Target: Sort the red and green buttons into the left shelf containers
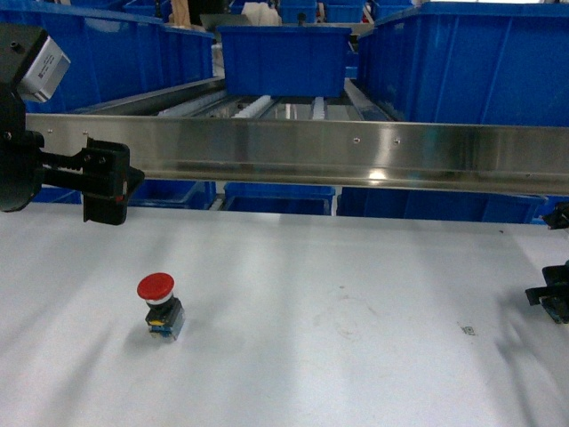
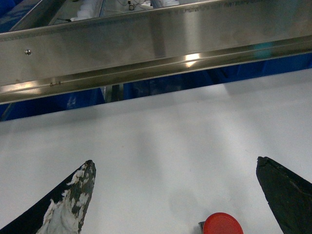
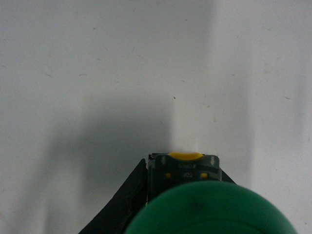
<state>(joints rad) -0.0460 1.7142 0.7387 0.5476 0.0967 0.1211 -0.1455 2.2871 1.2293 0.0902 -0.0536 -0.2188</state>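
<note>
The red button (image 1: 158,301) stands upright near the white table's (image 1: 356,356) left edge; the left gripper (image 2: 175,195) hovers wide open, empty. The right gripper (image 1: 553,289), mostly cropped, clamps the green button (image 3: 209,207).

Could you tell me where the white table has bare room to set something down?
The table is bare between the red button at left and the right gripper at the right edge, back to the steel rail. Crowding is only around that button, below the left gripper.
</note>
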